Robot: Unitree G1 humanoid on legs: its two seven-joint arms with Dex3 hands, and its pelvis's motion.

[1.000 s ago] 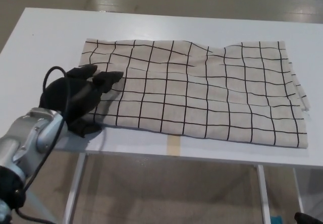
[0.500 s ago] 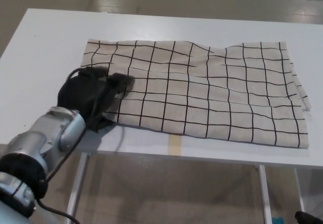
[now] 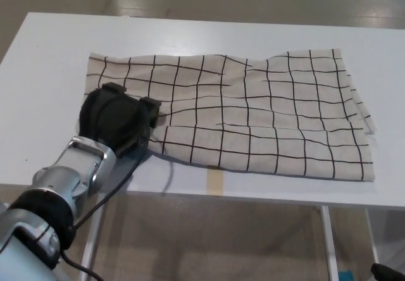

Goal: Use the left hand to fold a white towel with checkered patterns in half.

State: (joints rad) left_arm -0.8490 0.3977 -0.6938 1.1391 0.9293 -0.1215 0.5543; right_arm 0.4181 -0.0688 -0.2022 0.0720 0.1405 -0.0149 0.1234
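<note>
Left hand point(image 3: 119, 124), black, thumb plus two thick fingers on a silver forearm, sits on the near-left corner of the towel, seen from the back. Fingers look curled down onto the fabric, but their tips are hidden under the hand, so can't tell if they've actually pinched the cloth or are just pressing on it. A corner position makes sense: that's the edge to pull for dragging the towel left.

White cloth towel with black checkered grid lines point(image 3: 253, 113) lies folded double on the white rectangular table point(image 3: 50, 53), long side running left-right and taking up most of the tabletop. Slight ripple through the middle, and the right edge shows doubled layers. The near edge runs close to the table's front edge, within easy reach of the hand.

Strip of tan tape point(image 3: 217, 182) on the table's front edge, just below the towel's near hem; probably a placement mark.

Right hand only just in view at the bottom-right corner, as the task needs only the left.

Judgement: towel already folded double; hand now dragging it left.
</note>
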